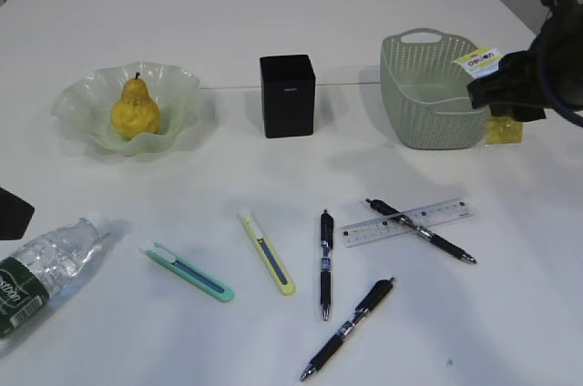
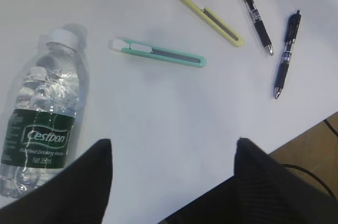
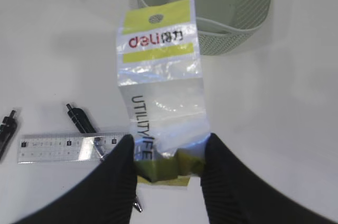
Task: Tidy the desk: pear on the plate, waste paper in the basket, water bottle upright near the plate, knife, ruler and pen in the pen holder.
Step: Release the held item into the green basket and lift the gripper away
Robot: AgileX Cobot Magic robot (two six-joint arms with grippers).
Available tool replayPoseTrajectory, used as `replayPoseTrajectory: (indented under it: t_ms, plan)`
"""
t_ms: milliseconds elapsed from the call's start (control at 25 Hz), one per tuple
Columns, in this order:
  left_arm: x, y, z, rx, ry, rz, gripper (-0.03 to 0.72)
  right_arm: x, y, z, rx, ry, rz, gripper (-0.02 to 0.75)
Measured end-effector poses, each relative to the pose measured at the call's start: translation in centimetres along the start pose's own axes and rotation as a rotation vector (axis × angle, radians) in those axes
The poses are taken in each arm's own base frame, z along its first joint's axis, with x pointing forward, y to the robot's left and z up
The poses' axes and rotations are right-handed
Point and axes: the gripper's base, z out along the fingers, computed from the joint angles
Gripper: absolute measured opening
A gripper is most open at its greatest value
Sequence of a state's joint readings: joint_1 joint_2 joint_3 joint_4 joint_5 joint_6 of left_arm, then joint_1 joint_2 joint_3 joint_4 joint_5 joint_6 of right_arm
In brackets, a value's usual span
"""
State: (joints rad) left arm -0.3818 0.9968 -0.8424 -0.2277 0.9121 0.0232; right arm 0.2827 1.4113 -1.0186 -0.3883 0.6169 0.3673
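1. Right wrist view: the right claw (image 3: 168, 168) pinches the middle of the waste paper (image 3: 161, 84), a clear and yellow wrapper with black print, jaws part closed on it. The wrapper hangs in the air just short of the basket (image 3: 227, 34), which stands toward the tabletop's far right edge.
2. To do this step well, the arm should carry the wrapper forward until it hangs fully inside the basket's rim, then let go; the light film could cling to a finger or drift, so a low release looks safest.
3. The left claw (image 2: 171, 152) hovers wide open and empty at the near left corner of the tabletop (image 1: 273, 22), beside the water bottle (image 2: 45, 123), which lies on its side.
4. The count: one pear (image 1: 135, 109), already on the plate (image 1: 182, 86) near the far left edge; one pen holder (image 1: 288, 96) at mid-tabletop; one basket; one bottle.
5. Two utility knives lie toward the near edge, one green knife (image 1: 187, 272) and one yellow knife (image 1: 267, 253); three black pens (image 1: 325, 263); one ruler (image 1: 407, 222), with a pen lying across it.
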Motion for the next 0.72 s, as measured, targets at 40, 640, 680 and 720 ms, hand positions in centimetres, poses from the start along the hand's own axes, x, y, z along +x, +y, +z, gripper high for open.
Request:
replayPoseTrajectory:
  t_ms: [40, 640, 680, 720]
  plan:
    - [0.0, 0.0, 0.0, 0.000, 0.000, 0.000, 0.510, 0.0, 0.0, 0.3, 0.008, 0.003, 0.005, 0.323]
    - [0.0, 0.0, 0.0, 0.002, 0.000, -0.002, 0.510, -4.2, -0.7, 3.5, 0.104, -0.103, 0.090, 0.322]
    - [0.0, 0.0, 0.0, 0.002, 0.000, -0.002, 0.510, -4.3, -1.1, 4.0, 0.109, -0.104, 0.105, 0.322]
    - [0.0, 0.0, 0.0, 0.002, 0.000, -0.002, 0.510, -4.5, -1.3, 4.3, 0.108, -0.112, 0.113, 0.322]
